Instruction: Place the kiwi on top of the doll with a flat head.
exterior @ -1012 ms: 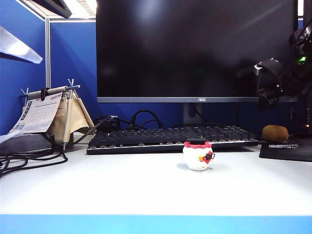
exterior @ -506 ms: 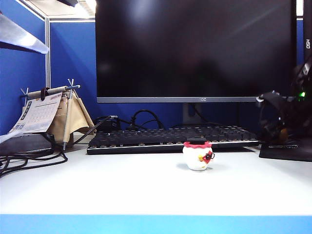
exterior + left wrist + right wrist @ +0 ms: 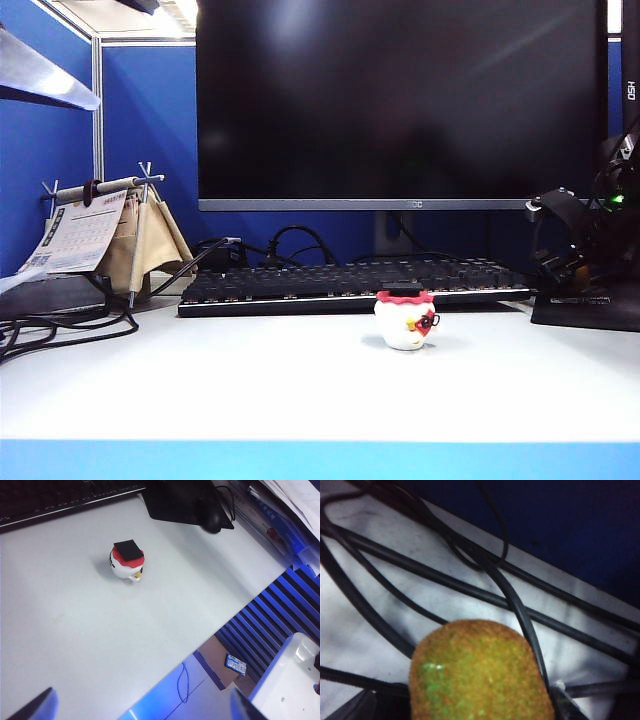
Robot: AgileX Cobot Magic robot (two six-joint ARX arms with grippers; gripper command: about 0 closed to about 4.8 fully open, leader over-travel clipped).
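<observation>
Progress: early, by the look of it. Nothing lifted, nothing stacked. Kiwi (image 3: 480, 675) seen only in the right wrist view, down on the white desk (image 3: 300, 390) among black cables (image 3: 470, 592), at the far right end by the dark mat (image 3: 590, 310); in the exterior view hidden behind the arm. Right gripper (image 3: 460, 710) lowered over it, jaws spread wide with a fingertip showing on each side of the fruit, not closed on it as far as could be told. Left gripper (image 3: 137, 707) held high above the desk's near edge, jaws likewise wide apart and empty, looking down at the doll with a flat head (image 3: 127, 560).

Left to do, as judged: closing on the kiwi, lifting, carrying it across to the doll (image 3: 406, 320) in front of the keyboard (image 3: 350, 285), and setting it on top.

Kiwi: oval, brown, dull and fuzzy, with a faint green cast from nearby light. Doll: small, round, glossy white body, red frilled band, black glasses, and a flat black square cap, a narrow platform. Rounded fruit on so small a flat, so likely prone to rolling off unless centred. Desk surface smooth and pale.
</observation>
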